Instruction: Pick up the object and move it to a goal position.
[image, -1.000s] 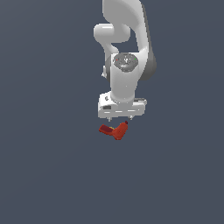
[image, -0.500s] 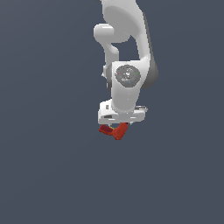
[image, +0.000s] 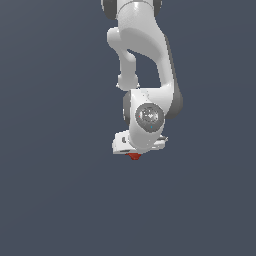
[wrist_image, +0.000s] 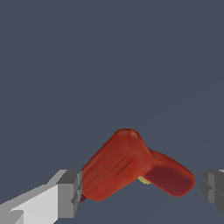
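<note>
Exterior view: white arm (image: 145, 75) bent low over grey floor (image: 50, 200), red object (image: 134, 156) barely peeking under the gripper (image: 137, 150). Wrist view: object (wrist_image: 131, 166) sits between the spread fingers (wrist_image: 70, 192) — neither pad touching, jaws not closed.

Red-orange L-shaped object (wrist_image: 131, 164), thick head, darker red handle, lying on the grey floor

Exterior view: distant, faces arm (image: 145, 75). Wrist view: close-up. Shared: red object (wrist_image: 131, 166).
</note>
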